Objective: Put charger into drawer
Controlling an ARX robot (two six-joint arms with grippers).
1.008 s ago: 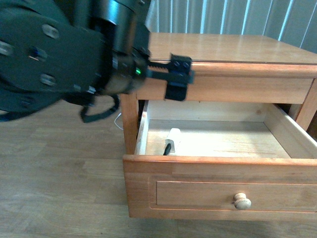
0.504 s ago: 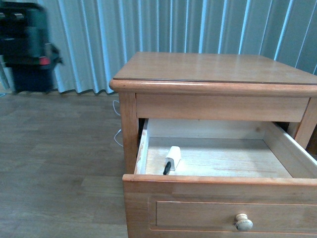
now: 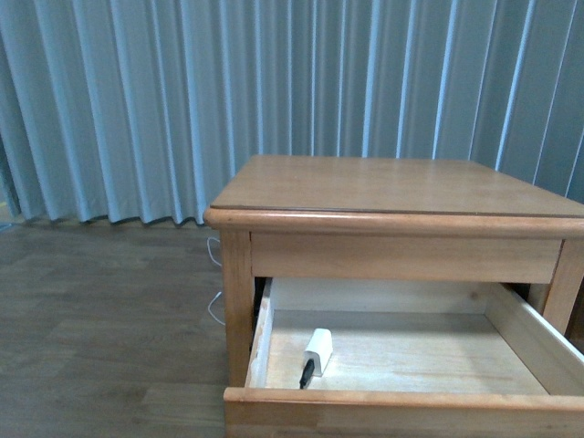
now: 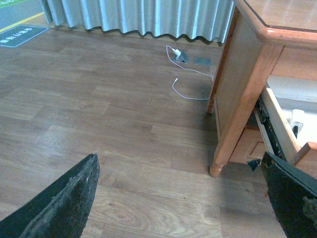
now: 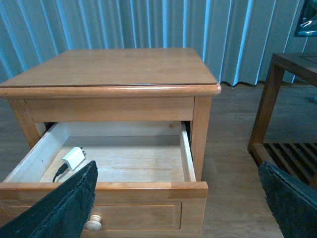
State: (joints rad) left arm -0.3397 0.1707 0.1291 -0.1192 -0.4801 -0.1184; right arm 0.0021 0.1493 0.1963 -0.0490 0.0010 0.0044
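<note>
With the drawer (image 3: 534, 345) pulled well out along the bottom of the front view, the charger (image 3: 318, 347) is lying on its pale wood boards, lower centre of the frame, close to the drawer's left wall. Its black cable (image 3: 307, 372) pokes toward the front panel. The right wrist camera also shows the white cube flat on the boards, forward of the nightstand's overhanging top rail, with the round pale knob (image 5: 92, 223) on the panel below. Any marking on the cube is too small to read.

The left gripper (image 4: 179, 157) has its dark fingers (image 4: 64, 203) spread wide over the floor, holding nothing, off to the side of the nightstand (image 3: 392, 182). The right gripper (image 5: 178, 165) is spread just as wide, holding nothing, hanging in front of the open drawer.

Other stuff around: the left wrist view shows a loose white cord (image 4: 190, 84) snaking across the floor by the nightstand leg to a small grey plug block (image 4: 182, 55), with a grey floor plate (image 4: 201, 60) just beside it. There's also a grey floor marking (image 4: 20, 35) with pale characters on it, too skewed to read, and a yellow stripe (image 4: 20, 22) next to it. In the right wrist view a darker side table (image 5: 287, 99) with a slatted lower shelf stands apart from the nightstand.

The nightstand top is smooth, slightly glossy light wood. The floor (image 3: 100, 310) is grey-brown wood-look planks, and pleated blue-grey curtains (image 3: 137, 109) fill the upper half of the front view.
</note>
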